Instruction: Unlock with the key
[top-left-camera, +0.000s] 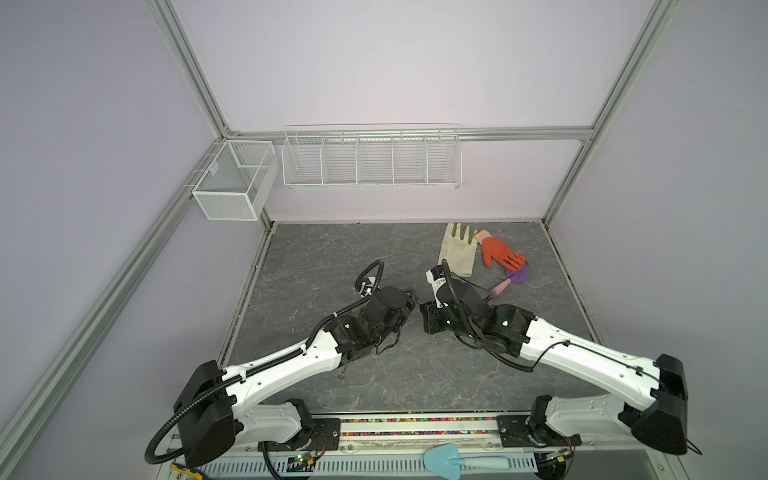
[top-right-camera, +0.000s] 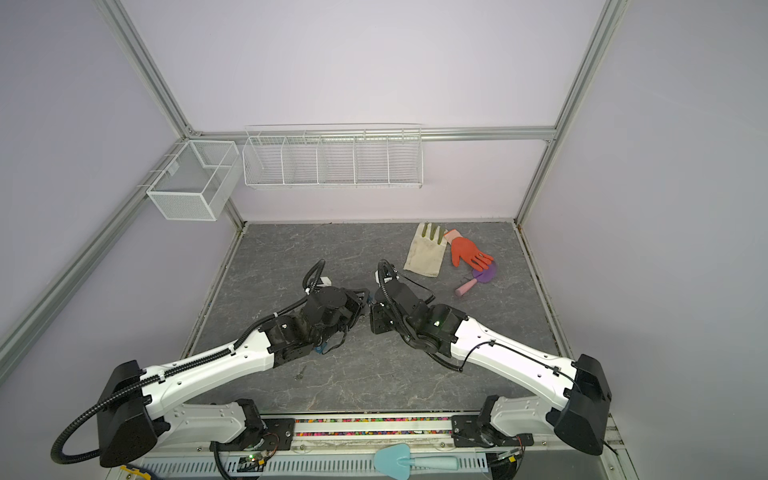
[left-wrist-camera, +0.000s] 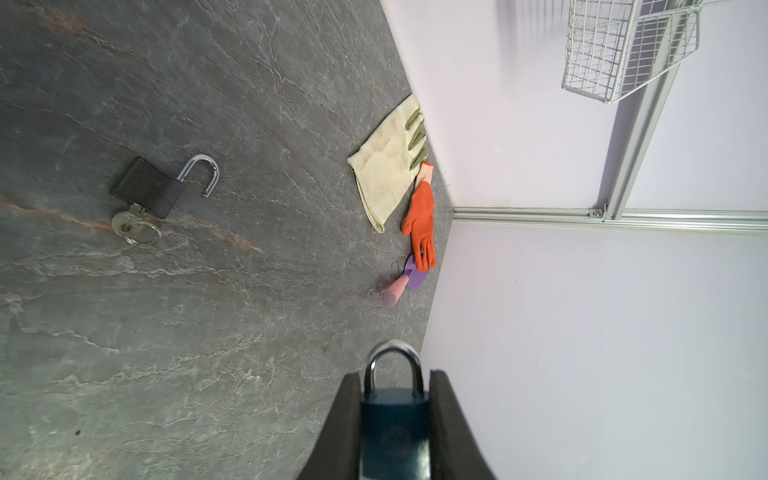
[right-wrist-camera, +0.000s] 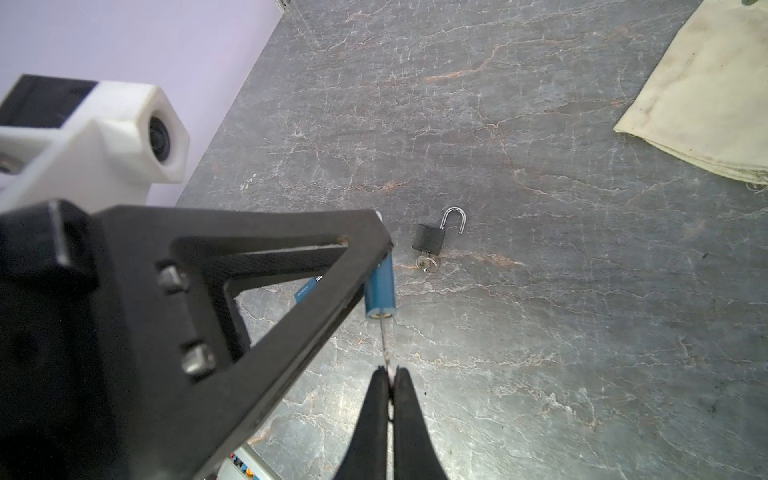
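Clamped in the left end effector (left-wrist-camera: 394, 376), the blue padlock (left-wrist-camera: 392, 419) is held off the table (left-wrist-camera: 187, 332), shackle closed, while the right end effector (right-wrist-camera: 388, 371) pinches the key (right-wrist-camera: 382, 338), whose blade reaches the padlock's keyhole end, near mid-table.

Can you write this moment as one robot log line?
left claw: holds blue padlock | right claw: holds key at its keyhole | shackle: shut
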